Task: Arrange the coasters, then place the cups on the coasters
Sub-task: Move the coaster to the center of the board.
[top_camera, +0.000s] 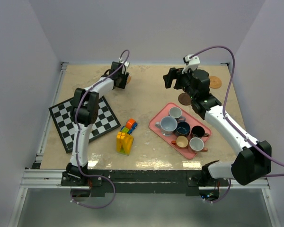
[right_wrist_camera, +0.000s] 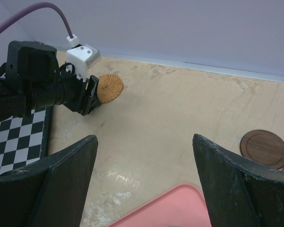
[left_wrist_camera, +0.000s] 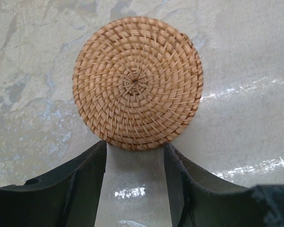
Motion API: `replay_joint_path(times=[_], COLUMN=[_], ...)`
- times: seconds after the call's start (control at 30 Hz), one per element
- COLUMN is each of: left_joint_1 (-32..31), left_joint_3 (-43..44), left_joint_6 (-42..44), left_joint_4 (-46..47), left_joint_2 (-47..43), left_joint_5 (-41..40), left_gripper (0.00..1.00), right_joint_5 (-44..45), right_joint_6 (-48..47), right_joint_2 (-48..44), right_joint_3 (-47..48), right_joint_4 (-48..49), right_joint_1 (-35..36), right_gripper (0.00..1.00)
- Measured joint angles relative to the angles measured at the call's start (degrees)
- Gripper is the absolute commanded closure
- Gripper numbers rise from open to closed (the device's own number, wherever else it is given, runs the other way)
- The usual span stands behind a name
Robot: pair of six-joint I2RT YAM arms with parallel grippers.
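Left gripper (left_wrist_camera: pixel 135 147): jaws about half open, holding nothing. In the left wrist view the two dark fingers (left_wrist_camera: pixel 68 182) rise from the bottom edge with bare table (left_wrist_camera: pixel 255 52) showing in the gap between them. A woven orange-tan coaster (left_wrist_camera: pixel 137 82) lies flat just beyond the tips, filling the upper centre of that frame. Its near rim meets the fingertips, but whether they touch it cannot be told. From above, this coaster sits in the upper centre-left of the frame, beside the end of the left arm.

Right gripper (right_wrist_camera: pixel 144 139): jaws wide apart, with nothing between them. It hangs above the table in the upper centre-right of the overhead frame.

Other coasters: a dark brown coaster (top_camera: pixel 184 98) lies flat just above the pink tray (top_camera: pixel 157 124). A second orange-tan coaster (top_camera: pixel 215 82) lies further toward the upper right, partly hidden by the right arm.

Cups (top_camera: pixel 166 124): all six stand together on the pink tray, right of centre in the overhead frame. None is on a coaster.

Other items: a black-and-white checkerboard (top_camera: pixel 84 120) lies tilted at the left. A cluster of colourful toy blocks (top_camera: pixel 126 137) lies at lower centre, between the board and the tray.
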Motion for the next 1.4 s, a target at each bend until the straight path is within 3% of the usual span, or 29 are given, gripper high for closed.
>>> replay_joint_path(times=[0.33, 0.77, 1.03, 1.27, 1.4], left_joint_1=[0.3, -1.5, -4.3, -3.7, -3.8], left_joint_3=[0.0, -4.0, -10.2, -34.6, -39.3], left_joint_6=[0.0, 2.1, 0.7, -6.1, -6.4], left_joint_4=[0.1, -1.7, 0.0, 6.6, 6.4], left_joint_2=[0.0, -7.6, -25.0, -54.0, -60.9], left_joint_5=[-0.2, 3.1, 3.3, 3.6, 2.6], left_gripper=[0.41, 0.13, 0.1, 0.06, 0.03], right_joint_5=[0.0, 1.8, 3.7, 11.3, 11.8], right_joint_6=[0.0, -0.7, -1.2, -1.9, -1.9], right_joint_2=[0.8, 3.8, 5.7, 11.7, 19.6], right_joint_3=[0.0, 2.7, 5.7, 10.5, 14.5], right_joint_4=[-0.1, -2.6, -5.7, -9.2, -10.8], right_joint_1=[0.0, -0.3, -6.7, -11.7, -15.7], right_gripper=[0.12, 0.01, 0.03, 0.05, 0.15])
